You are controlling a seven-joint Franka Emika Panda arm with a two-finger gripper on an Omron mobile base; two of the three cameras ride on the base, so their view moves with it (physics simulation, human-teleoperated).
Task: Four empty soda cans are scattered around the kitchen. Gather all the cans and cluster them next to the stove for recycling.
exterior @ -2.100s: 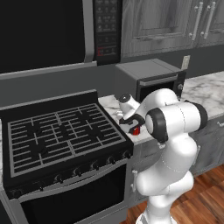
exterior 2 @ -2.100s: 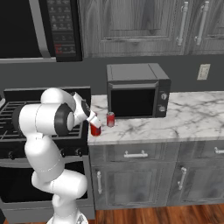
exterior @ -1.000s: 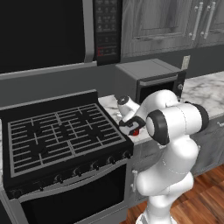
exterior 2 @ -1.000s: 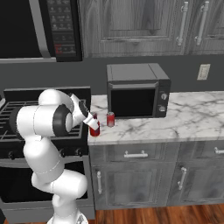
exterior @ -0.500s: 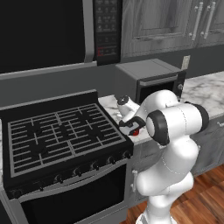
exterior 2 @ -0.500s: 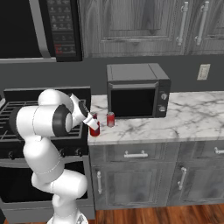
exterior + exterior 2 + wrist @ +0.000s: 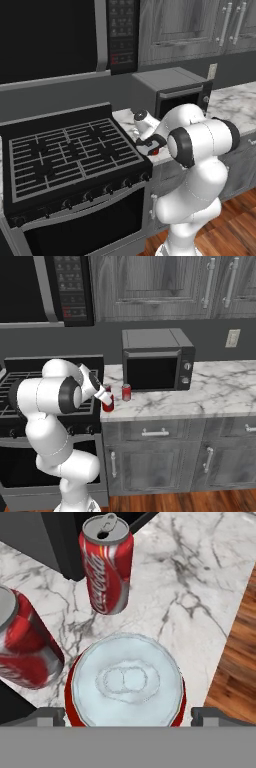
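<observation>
Three soda cans show in my hand view: one can upright directly below the jaws, long axis along my approach, the jaws spread wide beside it, gripping nothing. From the left base view, the gripper hangs just right of the stove. From the right base view, three cans stand on the surface beside the stove.

Flat, even rendered light across all views, no glare. No clear shadows sit under the soda cans on the marble counter in the hand view. Base views look slightly soft and pixelated; upper left of both stays dark.
</observation>
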